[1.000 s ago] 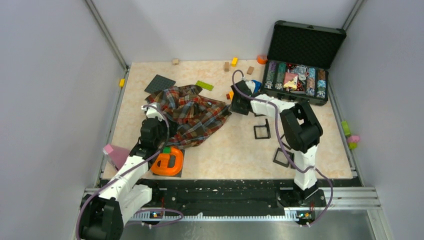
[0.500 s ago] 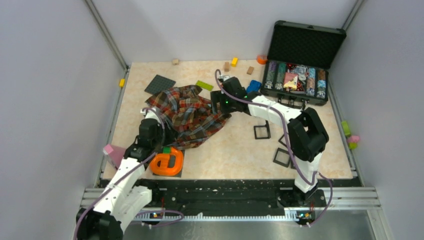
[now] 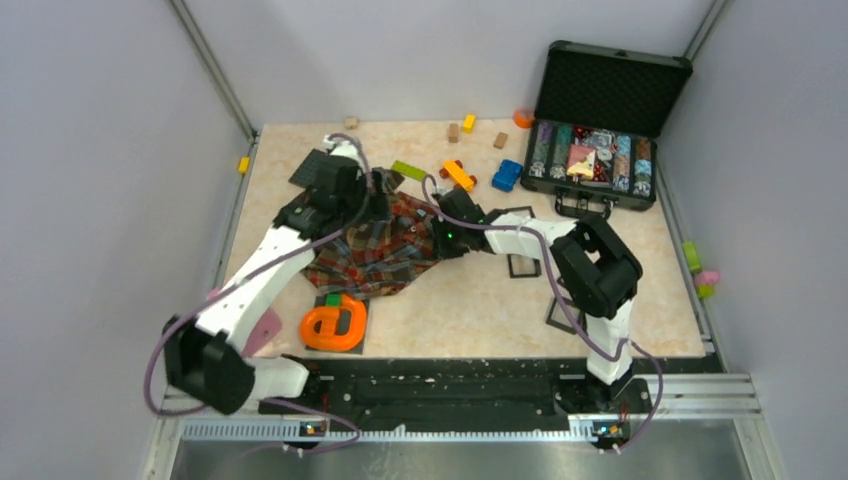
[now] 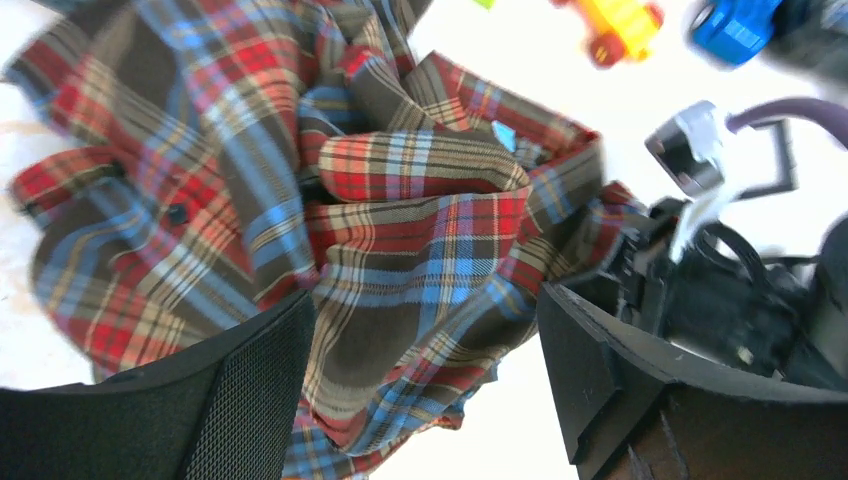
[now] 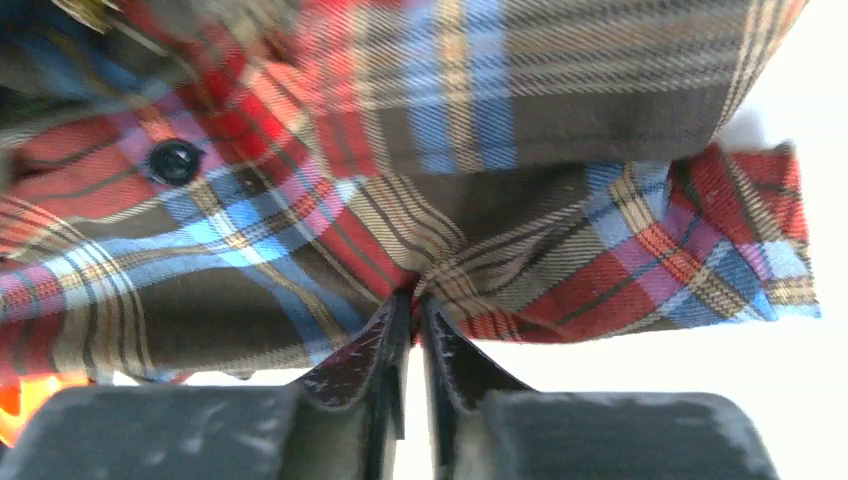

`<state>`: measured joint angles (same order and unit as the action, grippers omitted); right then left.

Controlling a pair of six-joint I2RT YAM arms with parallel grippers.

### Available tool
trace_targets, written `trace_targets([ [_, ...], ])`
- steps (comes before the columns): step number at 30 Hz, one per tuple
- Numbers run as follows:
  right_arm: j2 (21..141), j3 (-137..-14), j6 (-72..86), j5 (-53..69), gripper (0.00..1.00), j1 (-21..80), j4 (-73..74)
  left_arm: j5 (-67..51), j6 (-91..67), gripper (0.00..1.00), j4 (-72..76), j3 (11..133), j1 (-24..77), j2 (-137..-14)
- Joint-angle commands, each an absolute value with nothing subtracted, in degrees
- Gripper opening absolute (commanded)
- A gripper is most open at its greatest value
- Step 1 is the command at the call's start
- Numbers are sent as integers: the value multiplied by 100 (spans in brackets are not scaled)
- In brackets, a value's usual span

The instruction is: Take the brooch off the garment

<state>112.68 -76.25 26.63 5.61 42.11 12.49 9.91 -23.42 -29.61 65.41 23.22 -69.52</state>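
Altogether one garment (image 3: 385, 250), two end effectors (image 4: 425, 330) (image 5: 412, 310)

We've got plain pale grey walls (image 3: 90, 200) boxing in three sides, with metal struts (image 3: 211, 65) running up the upper-left and upper-right corners. The worktop (image 3: 470, 305) is a beige marbled slab mid-frame, and a black rail (image 3: 450, 385) crosses the bottom.

Robot lab cell: plain grey panel walls (image 3: 100, 150), aluminium rail (image 3: 700, 388), marble-pattern tabletop (image 3: 470, 310).
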Motion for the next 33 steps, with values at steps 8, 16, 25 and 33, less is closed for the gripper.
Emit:
trace_targets([
  [8, 9849, -5369, 3577, 877, 0, 4777, -412, 204, -1940, 84, -2881, 7548, 2497, -9714],
  [16, 8870, -4589, 3626, 409, 0, 4801, -308, -158, -2250, 1, -2143, 6308, 2050, -8987],
  [25, 7836, -4308, 3061, 254, 10, 4799, -104, -3090, -3983, 0, 2068, 3186, 593, -6178],
  [33, 7219, -4974, 2220, 801, 70, 4597, -350, -4805, -5544, 0, 4423, 2828, 501, -6100],
])
